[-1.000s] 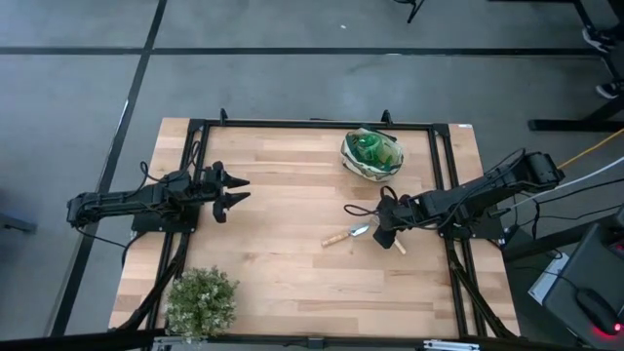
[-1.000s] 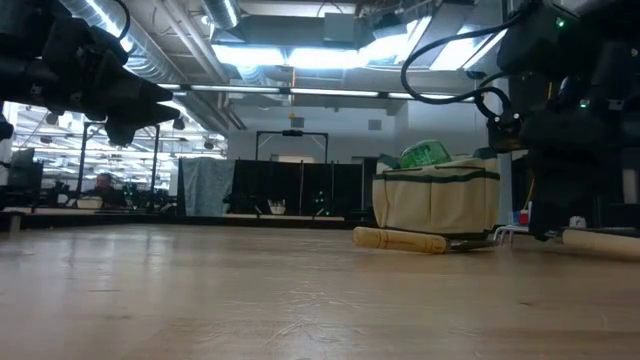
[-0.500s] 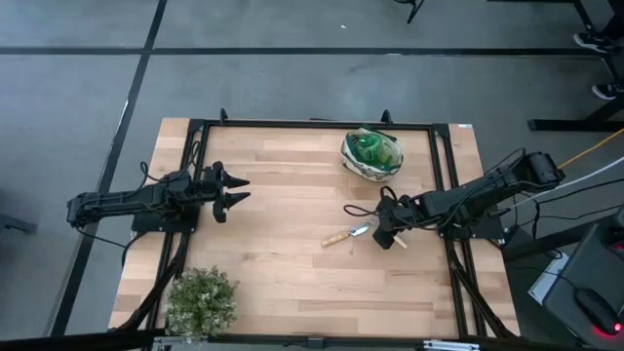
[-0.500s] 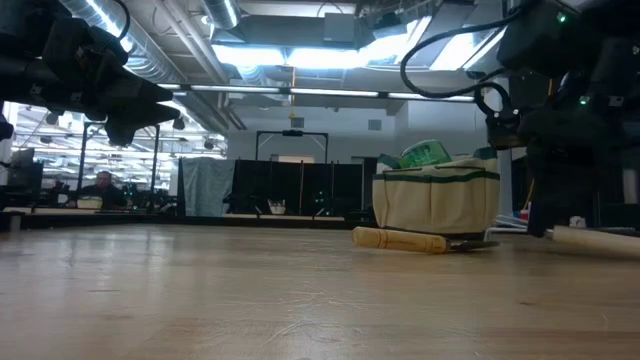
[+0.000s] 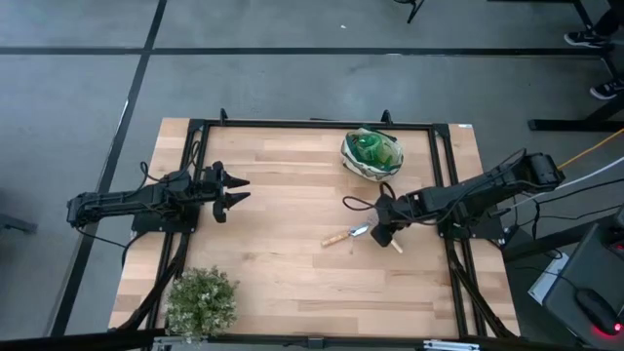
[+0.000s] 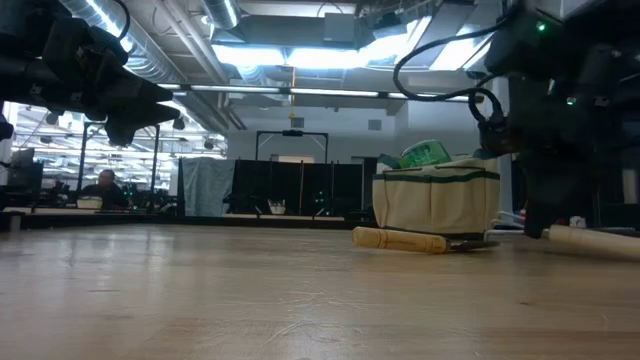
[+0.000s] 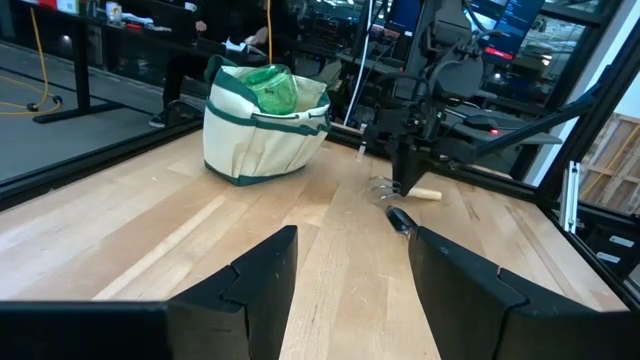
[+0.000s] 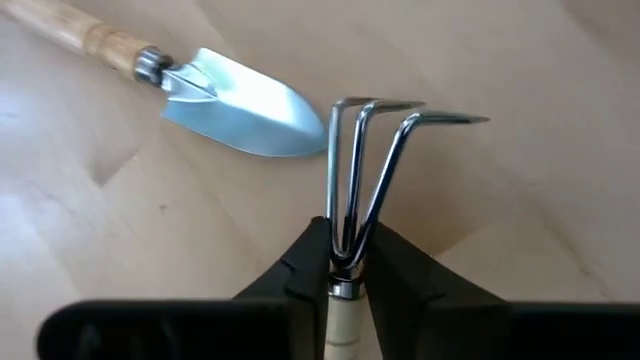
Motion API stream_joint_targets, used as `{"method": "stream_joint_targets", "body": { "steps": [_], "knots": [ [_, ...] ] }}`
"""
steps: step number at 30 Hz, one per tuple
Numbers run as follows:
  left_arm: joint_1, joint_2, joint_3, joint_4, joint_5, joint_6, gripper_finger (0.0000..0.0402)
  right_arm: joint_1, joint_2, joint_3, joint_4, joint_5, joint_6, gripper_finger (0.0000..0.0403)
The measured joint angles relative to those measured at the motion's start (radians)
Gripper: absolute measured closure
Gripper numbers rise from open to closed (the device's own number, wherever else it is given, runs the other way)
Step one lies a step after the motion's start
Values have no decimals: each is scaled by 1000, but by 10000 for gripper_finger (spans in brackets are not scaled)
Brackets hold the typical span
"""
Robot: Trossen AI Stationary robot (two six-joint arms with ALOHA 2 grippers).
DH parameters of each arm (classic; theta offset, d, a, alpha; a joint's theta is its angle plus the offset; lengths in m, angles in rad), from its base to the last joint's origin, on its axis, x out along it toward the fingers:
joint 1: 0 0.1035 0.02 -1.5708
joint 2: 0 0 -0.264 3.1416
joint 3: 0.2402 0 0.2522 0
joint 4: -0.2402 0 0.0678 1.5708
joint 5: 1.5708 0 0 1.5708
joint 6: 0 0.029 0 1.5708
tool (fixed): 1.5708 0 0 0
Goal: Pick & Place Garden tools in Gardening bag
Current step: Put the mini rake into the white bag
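right gripper [image 8: 341, 262] shifted leftward, fingers gripping rake [image 8: 372, 150]

The bag [image 7: 262, 135] is cream with dark green trim, and a green bottle [image 7: 272, 88] sits in its mouth. The trowel [image 8: 195, 82] and the rake [image 8: 372, 170] are shiny silver metal with pale wooden handles, lying on a light wood table [image 5: 283, 185] beside a green bushy plant [image 5: 202, 300].
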Motion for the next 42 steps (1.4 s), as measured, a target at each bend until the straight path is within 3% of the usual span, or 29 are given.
{"method": "stream_joint_targets", "body": {
  "steps": [10,42],
  "knots": [
    [0,0,0,0,0,0,212,-8,2,-3,125,-94,4,395],
    [0,0,0,0,0,0,211,-8,1,2,689,-309,8,400]
  ]
}}
